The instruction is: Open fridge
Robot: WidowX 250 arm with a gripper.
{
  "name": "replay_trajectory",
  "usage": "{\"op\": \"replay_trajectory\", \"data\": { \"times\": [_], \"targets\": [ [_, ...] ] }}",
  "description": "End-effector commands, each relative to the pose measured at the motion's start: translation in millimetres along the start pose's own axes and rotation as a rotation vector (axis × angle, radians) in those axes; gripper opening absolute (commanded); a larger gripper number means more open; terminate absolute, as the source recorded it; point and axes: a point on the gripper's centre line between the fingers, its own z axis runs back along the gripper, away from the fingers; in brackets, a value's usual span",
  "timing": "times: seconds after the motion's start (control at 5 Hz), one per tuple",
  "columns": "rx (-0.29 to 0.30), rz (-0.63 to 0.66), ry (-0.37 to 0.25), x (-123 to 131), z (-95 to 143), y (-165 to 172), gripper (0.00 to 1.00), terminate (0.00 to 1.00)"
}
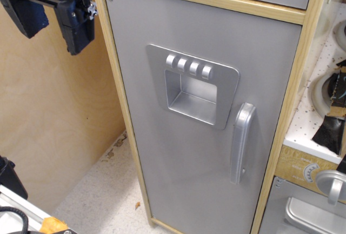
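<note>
Fridge [200, 131] stood tall and shut, its handle [241, 142] vertical near the right edge. My gripper [54, 12] hung upper left, well apart from it, over open floor; grip state unreadable.

The hand [54, 12] is cut off by the top and left edges, so its jaws cannot be read. The fridge [205, 136] runs past the bottom edge, and the oven door [308, 212] is cropped at the lower right corner.

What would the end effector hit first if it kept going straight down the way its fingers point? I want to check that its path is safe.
Pointing roughly downward, the end effector seems to have open space below, left of the fridge. It would probably meet the speckled floor first, though depth is unclear from this single view.
</note>
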Motion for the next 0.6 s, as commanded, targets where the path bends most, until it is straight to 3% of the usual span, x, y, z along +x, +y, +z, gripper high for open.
{"op": "replay_trajectory", "data": {
  "times": [0.0, 0.4],
  "targets": [
    [0.000, 0.000, 0.000, 0, 0, 0, 1.00, 0.00],
    [-0.055, 0.012, -0.030, 24, -37, -49, 1.00, 0.00]
  ]
}}
